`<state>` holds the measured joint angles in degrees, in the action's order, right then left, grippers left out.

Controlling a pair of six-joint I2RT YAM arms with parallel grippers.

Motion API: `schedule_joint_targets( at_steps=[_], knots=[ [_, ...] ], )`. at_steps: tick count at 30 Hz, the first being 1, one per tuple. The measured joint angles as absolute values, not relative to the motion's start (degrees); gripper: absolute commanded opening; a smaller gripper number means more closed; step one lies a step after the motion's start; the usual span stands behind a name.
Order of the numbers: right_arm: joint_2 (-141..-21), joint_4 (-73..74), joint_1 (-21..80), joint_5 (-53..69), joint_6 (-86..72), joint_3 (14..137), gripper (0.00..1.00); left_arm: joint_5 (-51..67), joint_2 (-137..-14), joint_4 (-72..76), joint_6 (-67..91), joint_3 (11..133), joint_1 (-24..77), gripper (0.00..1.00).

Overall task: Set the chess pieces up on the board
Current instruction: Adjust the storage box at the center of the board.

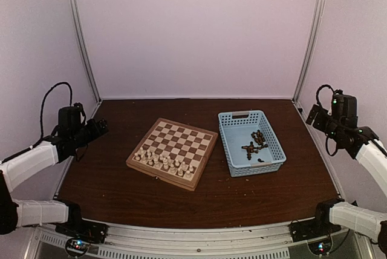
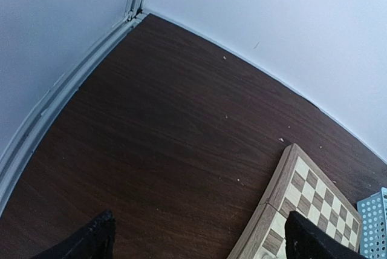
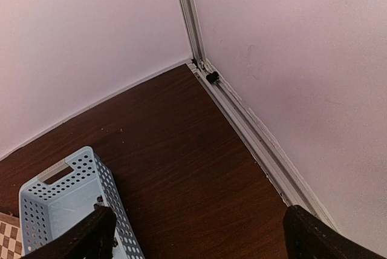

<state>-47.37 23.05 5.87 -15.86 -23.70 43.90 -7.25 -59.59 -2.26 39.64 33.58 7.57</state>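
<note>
While both arms hang at the outer edges of the bench [image 1: 121, 192], the left jaws and the right jaws each stand wide apart with nothing between them, the left arm [image 1: 36, 157] at the left edge and the right arm [image 1: 369, 156] at the right. The board [image 1: 184, 137] lies near the middle of the bench, turned askew, and the cream chess pieces [image 1: 163, 161] stand in two rows along its near side. The dark brown chess pieces [image 1: 254, 144] lie in a loose heap inside the light blue basket [image 1: 225, 141], just right of the board.
</note>
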Motion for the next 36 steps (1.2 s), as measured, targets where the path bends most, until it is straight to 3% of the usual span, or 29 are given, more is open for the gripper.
schedule_joint_targets(
  at_steps=[7, 16, 26, 36],
  knots=[
    [-49.0, 25.6, 5.9, -13.3, -22.9, 44.0, 1.00, -3.6, -62.2, -1.9, 42.0, 32.8, 7.6, 0.98],
    [-57.2, 27.1, 6.4, -1.0, -20.3, 47.1, 1.00, 11.6, -69.6, 5.0, 42.0, 31.1, 7.6, 0.96],
    [-76.4, 30.4, 13.8, 1.2, -14.6, 58.5, 0.82, 23.5, -82.2, 2.9, 39.2, 40.0, 7.6, 0.93],
    [-94.9, 31.4, 14.9, -0.3, -13.6, 68.1, 0.60, 23.8, -82.3, -2.7, 34.5, 41.1, 7.6, 0.93]
  ],
)
